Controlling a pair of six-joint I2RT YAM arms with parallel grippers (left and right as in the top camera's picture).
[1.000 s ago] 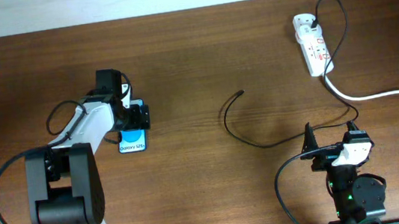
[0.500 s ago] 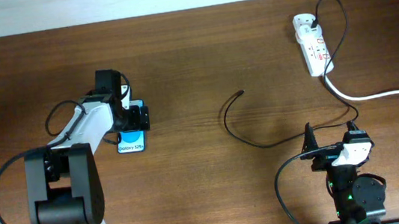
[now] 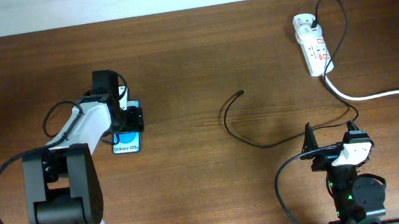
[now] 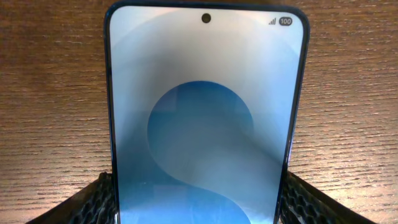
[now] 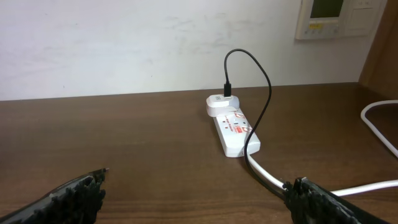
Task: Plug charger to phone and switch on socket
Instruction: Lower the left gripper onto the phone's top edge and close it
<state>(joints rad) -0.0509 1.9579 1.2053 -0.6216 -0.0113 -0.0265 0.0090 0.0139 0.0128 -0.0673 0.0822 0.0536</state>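
The phone (image 3: 126, 141) lies flat on the wooden table at the left, its blue screen (image 4: 205, 112) filling the left wrist view. My left gripper (image 3: 127, 122) straddles its upper half, and both black fingers (image 4: 93, 202) press against the phone's long edges. The charger (image 3: 235, 129) is a thin black cable curling across mid-table, its free tip (image 3: 240, 92) lying bare. Its other end runs up to the white socket (image 3: 312, 45) at the back right, also seen as the socket (image 5: 233, 130). My right gripper (image 3: 332, 136) rests near the front edge, open and holding nothing (image 5: 199, 185).
A thick white cord (image 3: 378, 94) leaves the socket and loops off the right edge. The black cable passes close by my right gripper's right finger (image 5: 311, 196). A white wall with a control panel (image 5: 326, 18) stands behind the table.
My left gripper's fingers have closed in on the phone's sides. Gripper and phone have shifted slightly to the left. The right arm has not moved.
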